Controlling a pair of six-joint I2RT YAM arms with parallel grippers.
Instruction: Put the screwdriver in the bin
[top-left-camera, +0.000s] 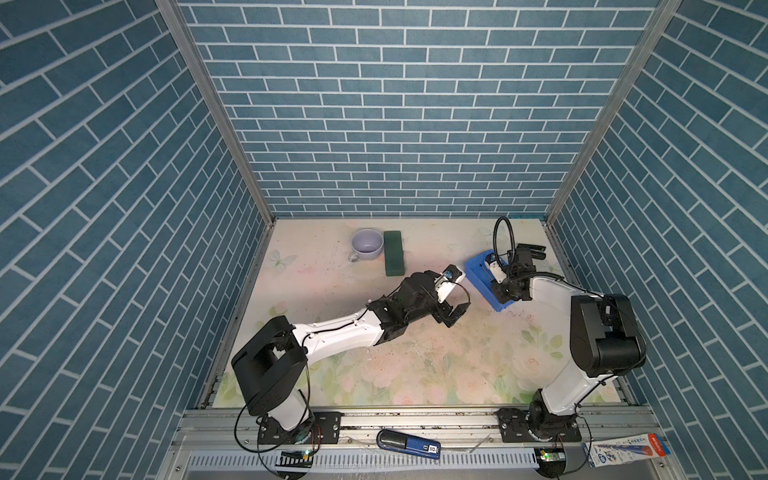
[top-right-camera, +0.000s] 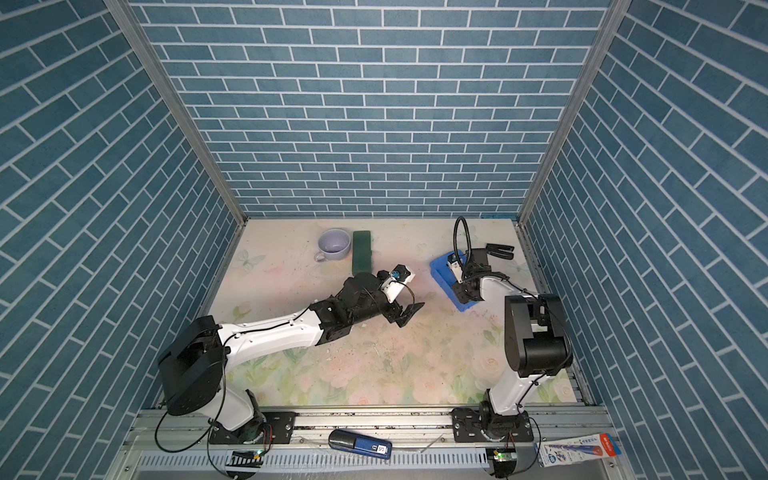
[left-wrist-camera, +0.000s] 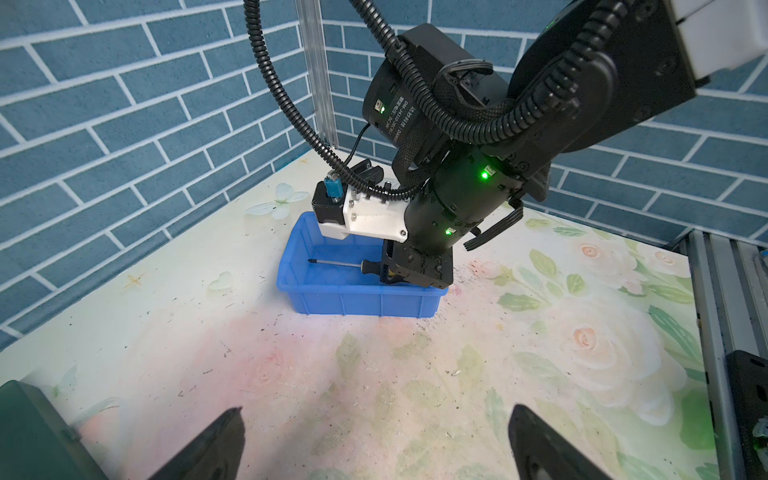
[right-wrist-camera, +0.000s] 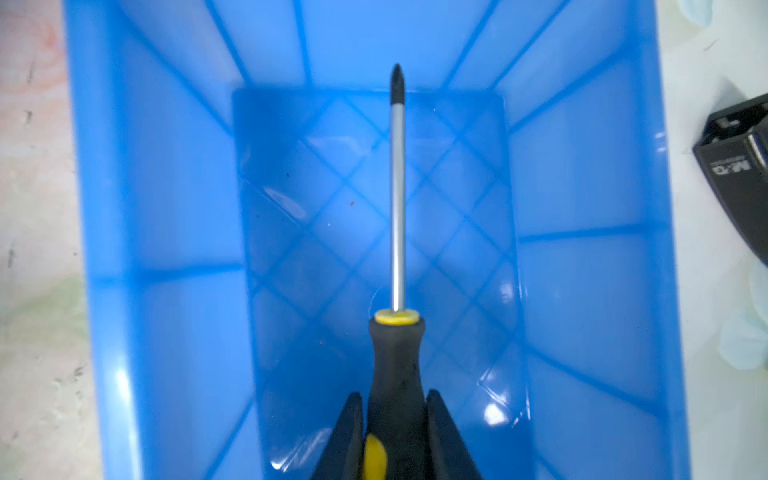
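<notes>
Bin: A bright blue bin (top-left-camera: 478, 274) (top-right-camera: 440, 270) (left-wrist-camera: 357, 297) (right-wrist-camera: 166, 208) sits on the floral worktop (top-left-camera: 332, 299) toward the far right corner, open side up. It has low ribbed walls and a criss-cross pattern on its floor.

Screwdriver: The screwdriver (left-wrist-camera: 340, 262) (right-wrist-camera: 398, 249) is the only thing inside the bin. It lies lengthwise within the walls, its dark tip pointing at one short end wall. From these angles one cannot tell whether it touches the floor.

Right pincer: The right pincer (right-wrist-camera: 392, 399) reaches down into the bin. Its two black fingers (right-wrist-camera: 351, 419) are clamped against either side of the black handle, just behind the yellow collar.

Left pincer: The left pincer (top-left-camera: 455, 313) (top-right-camera: 409, 311) (left-wrist-camera: 376, 411) hangs over bare worktop near the middle, well apart from the bin. Its fingers are spread wide with nothing between them.

Cup: A lavender cup (top-left-camera: 367, 244) (top-right-camera: 333, 245) stands upright near the back wall, showing its pale inside in both top views.

Green block: A dark green block (top-left-camera: 393, 259) (top-right-camera: 362, 252) lies flat just beside the cup.

Beside the bin: A black tool (top-left-camera: 534, 251) (right-wrist-camera: 735, 174) rests on the worktop just outside the bin's far side.

Front rail: A black-and-blue stapler (top-left-camera: 409, 444) (top-right-camera: 360, 444) lies on the metal rail in front of the arms, off the worktop.
</notes>
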